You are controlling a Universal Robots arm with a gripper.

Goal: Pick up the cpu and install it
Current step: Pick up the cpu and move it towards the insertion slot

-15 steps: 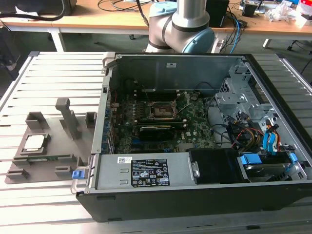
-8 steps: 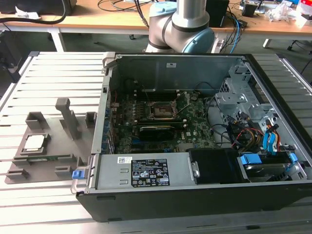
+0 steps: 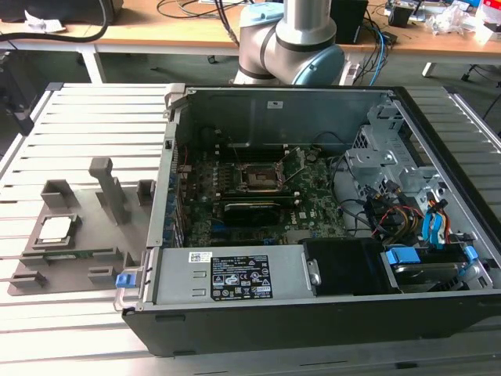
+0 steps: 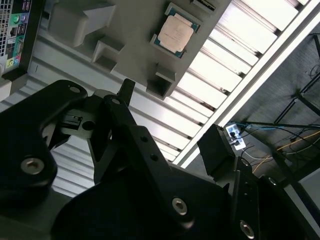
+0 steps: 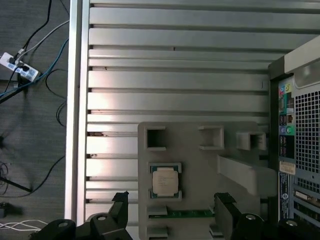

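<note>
1. In the exterior view, the cpu (image 3: 56, 229) lies flat in a square recess of the grey tray (image 3: 86, 239), on the side away from the computer case (image 3: 297, 309). It is not yet picked, so I judge the pick-up step is only starting. The tray is matte moulded plastic with blocky posts and sits on a ribbed metal table (image 3: 94, 110). Beside the tray, inside the open case, the socket (image 3: 254, 178) is a dark square in a metal frame.

2. In the first wrist view, the gripper (image 5: 171, 199) hangs over the tray (image 5: 200, 170). Its black jaws are spread wide with nothing between them. The cpu (image 5: 165, 181) shows a dull silver lid with a thin dark green border. As I judge it, a clean pick calls for squaring the jaws to the chip's thin edges and closing gently.

3. In the second wrist view, the cpu (image 4: 173, 32) rests in the tray (image 4: 130, 30). One finger (image 4: 127, 90), black and angular, is well apart from it.
</note>
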